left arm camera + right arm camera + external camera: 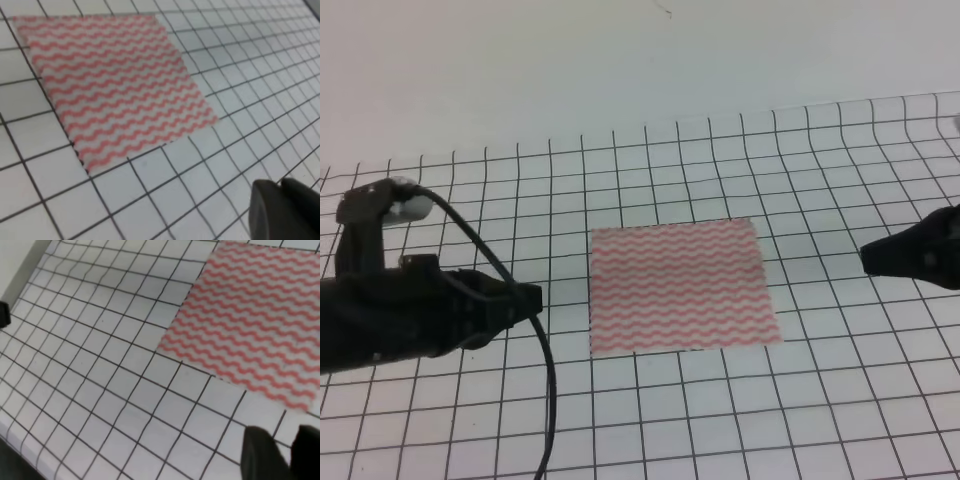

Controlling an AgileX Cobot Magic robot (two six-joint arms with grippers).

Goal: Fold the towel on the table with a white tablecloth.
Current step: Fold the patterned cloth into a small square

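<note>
From the high view, one towel (680, 287) lies flat on the white tablecloth (820, 400) between the two grippers, the left gripper (525, 300) just off its left edge and the right gripper (870, 256) well off its right; whether either is spread I cannot tell. In the left wrist view the towel lies ahead and left of the fingertips (280, 202), so a clean fold probably means pinching a near corner without catching the tablecloth. In the right wrist view two fingertips (260, 450) stand slightly apart, the towel just ahead.

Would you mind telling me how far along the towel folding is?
Nothing is folded yet: the pink-red wavy-striped towel lies flat in one layer on the white black-gridded tablecloth. Left gripper and right gripper flank it without touching. Grasping and every fold remain.
</note>
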